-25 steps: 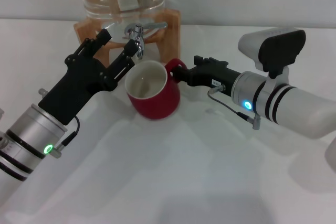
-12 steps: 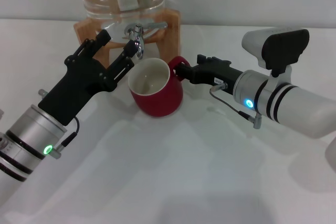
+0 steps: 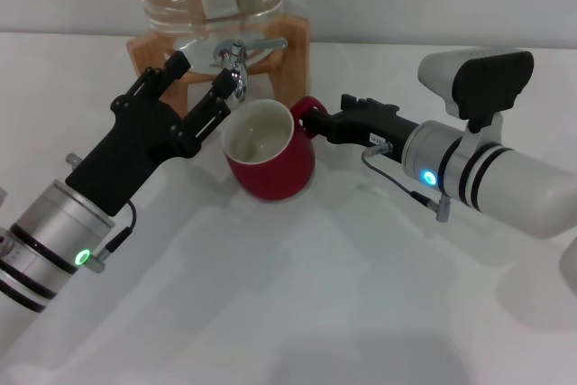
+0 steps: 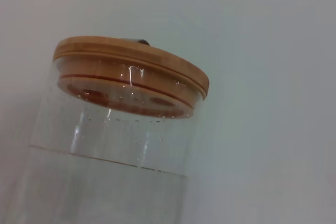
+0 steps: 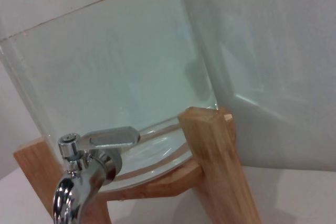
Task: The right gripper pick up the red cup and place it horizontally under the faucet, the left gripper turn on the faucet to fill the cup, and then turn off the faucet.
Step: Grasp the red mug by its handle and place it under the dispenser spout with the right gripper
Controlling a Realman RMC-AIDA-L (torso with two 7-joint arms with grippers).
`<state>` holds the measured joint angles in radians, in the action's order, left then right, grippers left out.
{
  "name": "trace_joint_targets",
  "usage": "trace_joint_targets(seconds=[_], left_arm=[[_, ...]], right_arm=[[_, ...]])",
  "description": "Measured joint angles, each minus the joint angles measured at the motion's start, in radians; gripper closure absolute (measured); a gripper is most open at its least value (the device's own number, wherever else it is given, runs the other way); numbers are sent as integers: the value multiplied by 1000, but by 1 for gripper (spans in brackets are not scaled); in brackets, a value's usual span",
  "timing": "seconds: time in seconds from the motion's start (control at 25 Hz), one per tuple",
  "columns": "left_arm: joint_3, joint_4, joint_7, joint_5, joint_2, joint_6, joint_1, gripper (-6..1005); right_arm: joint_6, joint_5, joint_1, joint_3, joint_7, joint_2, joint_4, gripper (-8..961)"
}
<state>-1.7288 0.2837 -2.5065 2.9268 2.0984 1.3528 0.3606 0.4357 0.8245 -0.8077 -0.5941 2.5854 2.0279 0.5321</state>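
The red cup stands mouth-up just below the faucet, its off-white inside showing. My right gripper comes in from the right and is shut on the cup's red loop handle. From the left, my left gripper reaches up open, with one fingertip beside the chrome spout and the cup's rim just under it. The lever handle points right. The right wrist view shows the faucet close up in front of the glass jar.
The jar sits in a wooden stand at the back of the white table. The left wrist view shows the jar's wooden lid and the water line below it. A stand leg shows in the right wrist view.
The right gripper and the cup have shifted slightly to the right. The left arm has stayed where it was.
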Motion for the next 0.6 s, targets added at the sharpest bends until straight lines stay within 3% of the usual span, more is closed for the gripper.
trace_joint_targets(seconds=[0.6], left_arm=[[2,-1,0,2,0,0,0,243]], right_arm=[[0,12,-2,3,-1,0,-7,91]])
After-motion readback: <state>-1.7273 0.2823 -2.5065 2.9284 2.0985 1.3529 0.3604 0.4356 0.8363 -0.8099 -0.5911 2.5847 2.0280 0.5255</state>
